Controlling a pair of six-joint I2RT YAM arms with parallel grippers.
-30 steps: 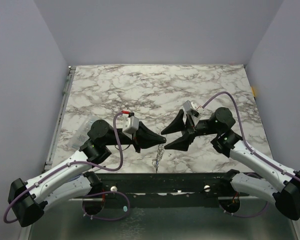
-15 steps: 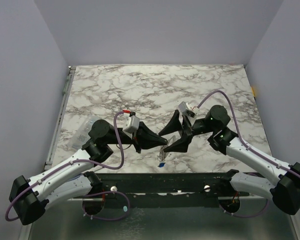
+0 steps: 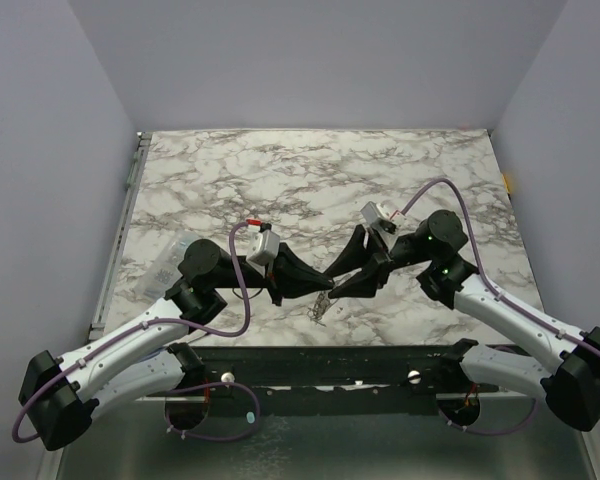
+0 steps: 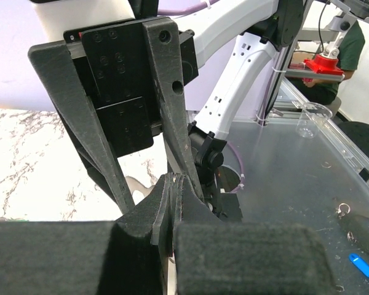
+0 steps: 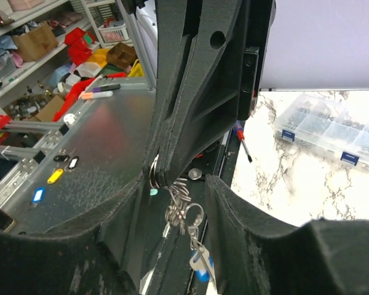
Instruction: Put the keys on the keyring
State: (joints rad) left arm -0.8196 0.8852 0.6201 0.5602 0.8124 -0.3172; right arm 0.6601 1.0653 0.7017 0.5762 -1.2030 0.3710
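Note:
My left gripper [image 3: 318, 284] is shut on the silvery keyring [image 5: 152, 174], pinching it at its fingertips [image 4: 174, 182]. Below the pinch hang small rings and a chain [image 5: 183, 203], with a blue-headed key [image 5: 200, 265] at the bottom. In the top view this bundle [image 3: 322, 306] dangles over the marble just behind the table's front edge. My right gripper [image 5: 177, 184] faces the left one tip to tip. Its jaws stand apart on either side of the left fingertips and the hanging rings, and its pads [image 5: 234, 209] touch nothing that I can see.
A clear plastic box with blue marks [image 5: 329, 129] lies on the marble at the left [image 3: 166, 262]. A red-handled screwdriver [image 5: 243, 141] lies near it. A black rail [image 3: 330, 362] runs along the table's front edge below the grippers.
The right gripper has moved in toward the left fingertips, and its jaws have narrowed after standing wider. The hanging rings and key now sit higher and closer under the pinch.

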